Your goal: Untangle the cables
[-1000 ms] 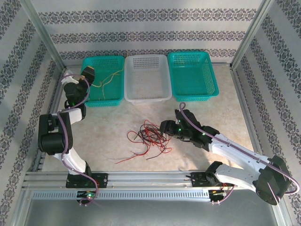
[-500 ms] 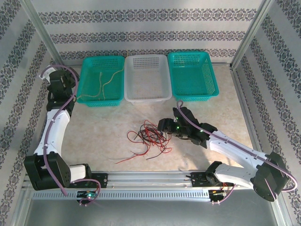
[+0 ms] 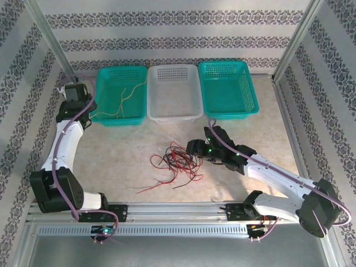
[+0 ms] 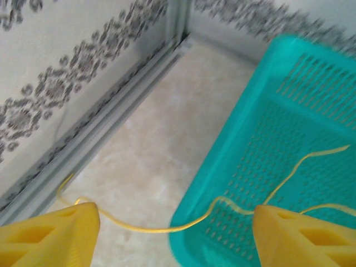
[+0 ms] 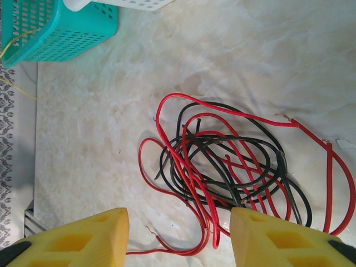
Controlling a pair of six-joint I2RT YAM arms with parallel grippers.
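right gripper [image 5: 177,222] hangs wide above the red and black cables [image 5: 222,161], gripping nothing, the tangle mid-table at its 9 o'clock. left gripper [image 4: 175,217] gapes too, empty, with the yellow cable [image 4: 161,230] draped over the teal basket [image 4: 222,167] rim at 4 o'clock.

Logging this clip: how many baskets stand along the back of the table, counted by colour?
teal baskets: 2
white basket: 1
Total: 3
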